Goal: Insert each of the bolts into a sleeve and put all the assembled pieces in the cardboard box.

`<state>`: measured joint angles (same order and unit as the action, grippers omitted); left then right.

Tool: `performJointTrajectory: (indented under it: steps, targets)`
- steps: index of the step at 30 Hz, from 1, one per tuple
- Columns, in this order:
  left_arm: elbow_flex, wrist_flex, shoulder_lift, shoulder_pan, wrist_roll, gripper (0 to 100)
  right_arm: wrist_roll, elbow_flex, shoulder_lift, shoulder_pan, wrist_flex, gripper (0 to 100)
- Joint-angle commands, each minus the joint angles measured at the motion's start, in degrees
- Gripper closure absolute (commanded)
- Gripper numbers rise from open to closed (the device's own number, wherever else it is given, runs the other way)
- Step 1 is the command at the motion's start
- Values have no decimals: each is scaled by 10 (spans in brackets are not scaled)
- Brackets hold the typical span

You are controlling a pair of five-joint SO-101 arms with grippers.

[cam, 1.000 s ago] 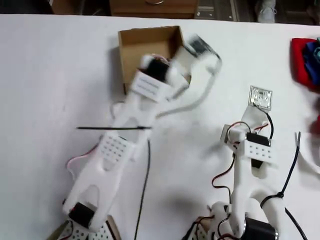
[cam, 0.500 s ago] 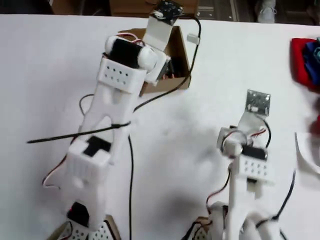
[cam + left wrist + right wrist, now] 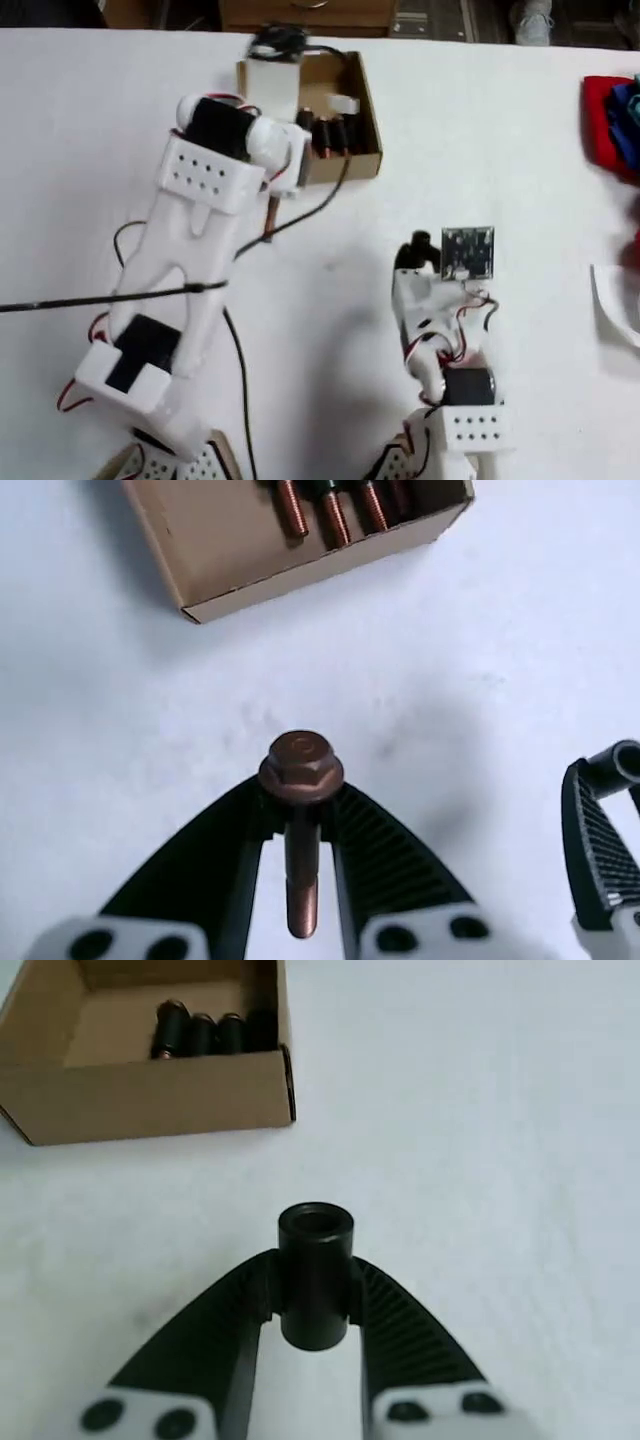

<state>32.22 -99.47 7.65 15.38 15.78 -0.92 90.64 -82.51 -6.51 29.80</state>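
Note:
My left gripper [image 3: 300, 815] is shut on a copper bolt [image 3: 301, 770], head pointing away from the wrist, above the white table a short way from the cardboard box [image 3: 300, 570]. In the high view the bolt [image 3: 271, 213] pokes out beneath the left arm, just in front of the box [image 3: 368, 105]. Several assembled pieces [image 3: 328, 135] lie side by side in the box. My right gripper [image 3: 314, 1300] is shut on a black sleeve [image 3: 315, 1250] held upright, open bore up. From above that sleeve [image 3: 418, 242] hangs over mid-table, to the right of the bolt.
A red cloth [image 3: 612, 110] lies at the table's right edge, with a white curved object [image 3: 612, 312] below it. A black cable tie [image 3: 60, 300] sticks out leftward from the left arm. Open tabletop separates the two grippers.
The left arm swung left and drew its wrist back off the box's right side. The right arm pulled back toward the near edge and turned left, carrying the sleeve.

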Motion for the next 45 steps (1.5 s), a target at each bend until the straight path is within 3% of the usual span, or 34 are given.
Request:
performJointTrajectory:
  steps: [1, 3, 8, 14, 19, 24, 26, 31, 36, 45]
  targets:
    - [-1, 25, -38, -11, -13, 975, 2, 6, -49, -23, -14, 977]
    - [-1, 33, -39, -8, -37, 975, 2, 18, -66, -42, -14, 977]
    - [-14, 65, -64, -7, 20, 975, 2, 33, -87, -81, -13, 977]
    - [-170, 167, -204, 21, 33, 975, 2, 33, -87, -89, -14, 977]
    - [-448, 369, -396, 31, 33, 975, 2, 33, -87, -95, -14, 977]
    - [-700, 647, -570, 37, 36, 975, 5, 33, -86, -156, -10, 977]
    - [-774, 703, -605, 54, 37, 975, 6, 33, -86, -173, -10, 977]
    - [-851, 743, -612, 98, 40, 975, 7, 32, -89, -190, -15, 977]
    - [-853, 780, -594, 108, 101, 975, 7, 32, -87, -194, -15, 977]
    - [-853, 790, -533, 144, 107, 975, 7, 33, -89, -195, -15, 977]
